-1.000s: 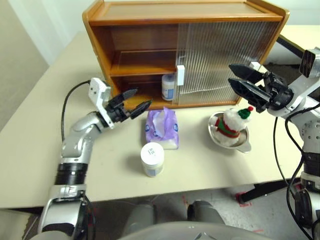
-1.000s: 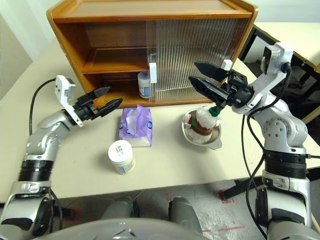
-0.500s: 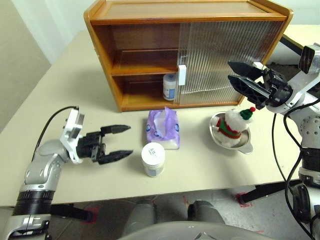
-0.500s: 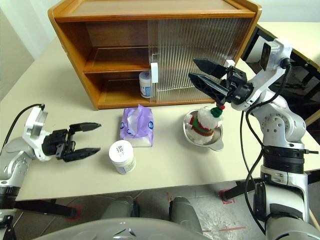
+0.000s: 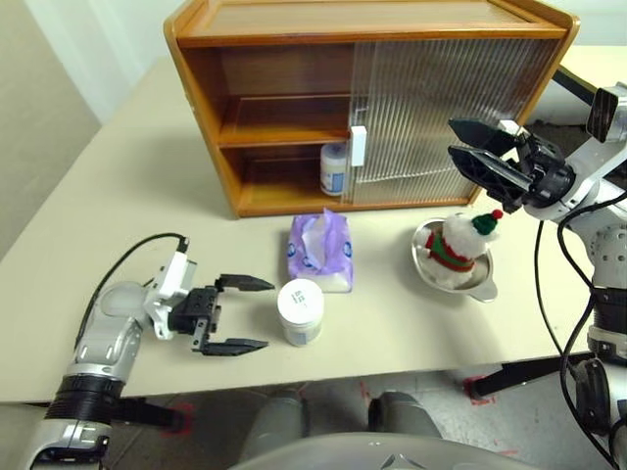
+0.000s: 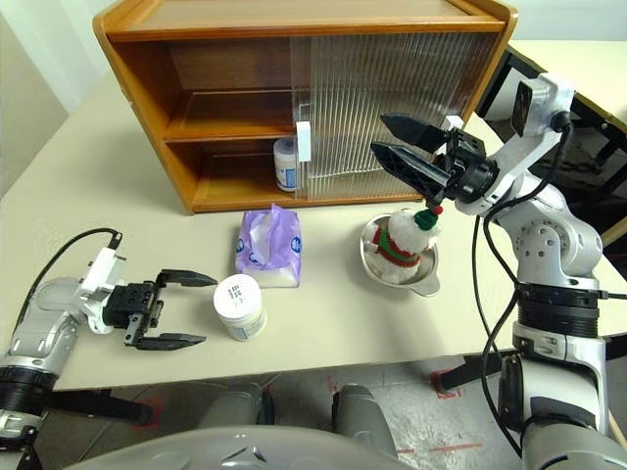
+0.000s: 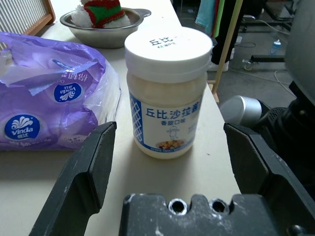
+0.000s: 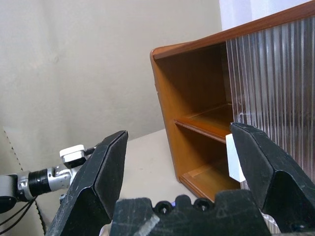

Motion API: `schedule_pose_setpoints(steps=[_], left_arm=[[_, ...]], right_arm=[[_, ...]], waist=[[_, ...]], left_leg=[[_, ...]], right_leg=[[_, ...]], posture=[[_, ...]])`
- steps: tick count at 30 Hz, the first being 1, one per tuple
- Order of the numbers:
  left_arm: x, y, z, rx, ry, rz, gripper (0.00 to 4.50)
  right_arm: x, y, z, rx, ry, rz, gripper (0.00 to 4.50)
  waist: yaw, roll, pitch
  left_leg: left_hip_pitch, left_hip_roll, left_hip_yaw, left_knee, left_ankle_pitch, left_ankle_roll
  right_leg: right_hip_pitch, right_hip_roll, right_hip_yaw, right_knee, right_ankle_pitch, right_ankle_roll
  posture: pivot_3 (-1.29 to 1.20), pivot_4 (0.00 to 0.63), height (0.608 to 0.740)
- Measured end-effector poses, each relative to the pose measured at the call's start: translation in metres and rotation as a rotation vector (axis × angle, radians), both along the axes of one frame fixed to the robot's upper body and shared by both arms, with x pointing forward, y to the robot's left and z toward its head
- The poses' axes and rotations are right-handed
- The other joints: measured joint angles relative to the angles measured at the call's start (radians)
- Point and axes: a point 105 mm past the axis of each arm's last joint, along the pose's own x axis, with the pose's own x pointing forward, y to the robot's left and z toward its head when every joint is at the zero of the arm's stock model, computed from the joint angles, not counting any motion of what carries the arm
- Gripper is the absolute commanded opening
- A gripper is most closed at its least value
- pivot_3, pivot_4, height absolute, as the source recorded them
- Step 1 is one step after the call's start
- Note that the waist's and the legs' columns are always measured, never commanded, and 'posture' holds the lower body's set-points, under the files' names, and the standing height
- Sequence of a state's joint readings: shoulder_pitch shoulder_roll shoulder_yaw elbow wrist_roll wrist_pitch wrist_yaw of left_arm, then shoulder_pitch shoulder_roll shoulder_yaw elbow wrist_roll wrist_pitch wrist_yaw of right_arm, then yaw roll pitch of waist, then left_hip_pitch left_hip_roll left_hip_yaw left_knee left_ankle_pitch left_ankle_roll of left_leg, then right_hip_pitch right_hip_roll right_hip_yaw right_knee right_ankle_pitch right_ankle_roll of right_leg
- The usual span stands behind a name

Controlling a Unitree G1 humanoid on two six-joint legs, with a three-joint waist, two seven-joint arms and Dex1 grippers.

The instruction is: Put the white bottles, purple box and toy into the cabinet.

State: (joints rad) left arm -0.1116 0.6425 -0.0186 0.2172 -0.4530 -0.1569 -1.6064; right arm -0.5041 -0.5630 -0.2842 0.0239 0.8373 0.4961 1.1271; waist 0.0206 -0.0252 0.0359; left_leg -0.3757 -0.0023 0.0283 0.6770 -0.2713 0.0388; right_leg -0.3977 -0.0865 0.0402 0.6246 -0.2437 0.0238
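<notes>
A pale beige bench (image 5: 118,176) carries the whole arrangement, with a light wall behind. At its far side stands the cabinet (image 5: 362,98), honey-brown wood with one shelf; its ribbed sliding doors cover the right half and leave the left half open. One white bottle (image 5: 332,168) already stands on the cabinet floor, just beside the white door handle. The second white bottle (image 5: 300,311) stands upright near the front edge of the bench, just in front of the purple box (image 5: 319,252), which lies in front of the cabinet with tissue sticking up from its top. To the right, the toy (image 5: 457,245) sits in a shallow metal bowl (image 5: 478,282).

The left gripper (image 5: 243,313) lies low over the bench, pointing at the front bottle, its fingers (image 7: 81,177) spread wide and empty; in the left wrist view the bottle stands between them, touching neither. The right gripper (image 5: 480,152) hangs above the toy, fingers likewise wide apart and holding nothing.

Handling, by judgement: the bottle looks stiff, smooth-sided and probably slippery, so it is best taken around the labelled body below the cap and kept upright. The purple box is soft and light and will crush, so it suits a gentle hold across its narrow sides. The toy is fluffy and compliant; its body offers a surer hold than the hat.
</notes>
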Motion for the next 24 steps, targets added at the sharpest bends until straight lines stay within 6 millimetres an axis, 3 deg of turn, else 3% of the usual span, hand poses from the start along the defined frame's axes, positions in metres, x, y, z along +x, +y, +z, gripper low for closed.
schedule_pose_setpoints(steps=[15,24], left_arm=[[0.006,-0.025,-0.005,-0.024,-0.021,-0.077,4.43],[0.004,-0.030,-0.012,-0.034,-0.004,-0.085,4.43]], right_arm=[[-0.003,-0.001,0.001,-0.018,-0.001,-0.024,4.50],[-0.005,-0.001,-0.002,-0.022,0.005,-0.031,4.50]], waist=[[-0.006,0.000,0.000],[-0.006,0.000,0.000]], left_leg=[[0.000,0.000,0.001,0.000,0.003,0.005],[0.000,0.000,0.002,0.001,0.003,0.005]], right_leg=[[0.000,0.002,0.001,0.000,0.000,0.001],[0.000,0.003,0.001,0.000,0.000,0.002]], posture=[[0.01,0.000,0.740],[0.01,0.000,0.740]])
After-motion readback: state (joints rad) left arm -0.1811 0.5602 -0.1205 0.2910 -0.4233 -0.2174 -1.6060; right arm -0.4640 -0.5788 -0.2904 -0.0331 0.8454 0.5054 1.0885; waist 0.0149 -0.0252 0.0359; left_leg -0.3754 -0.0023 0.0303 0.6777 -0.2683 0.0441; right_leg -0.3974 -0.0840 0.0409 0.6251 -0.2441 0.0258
